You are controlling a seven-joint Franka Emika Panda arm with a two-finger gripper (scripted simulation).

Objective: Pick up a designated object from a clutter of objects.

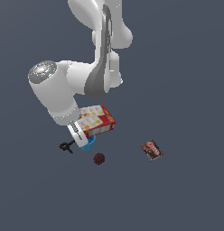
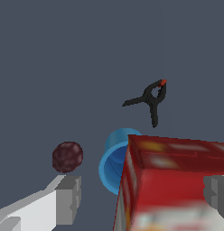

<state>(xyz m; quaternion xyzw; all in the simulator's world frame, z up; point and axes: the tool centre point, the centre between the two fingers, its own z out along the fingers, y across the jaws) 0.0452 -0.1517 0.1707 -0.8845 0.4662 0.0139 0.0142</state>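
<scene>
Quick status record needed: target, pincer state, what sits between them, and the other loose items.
target: black clamp, lying free, not gripped
pincer: open, nothing held, fingers on either side of the red box top
red box: directly under the pincer
blue cup: touching the box, between box and clamp in the wrist view
dark red ball: apart on the floor
brown packet: alone on the exterior view's right
pear: not visible

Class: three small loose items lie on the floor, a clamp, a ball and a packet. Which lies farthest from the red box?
The brown rectangular packet, lying alone toward the exterior view's right. The tiny black clamp and dark red bumpy ball lie closer to the red cracker box.
</scene>
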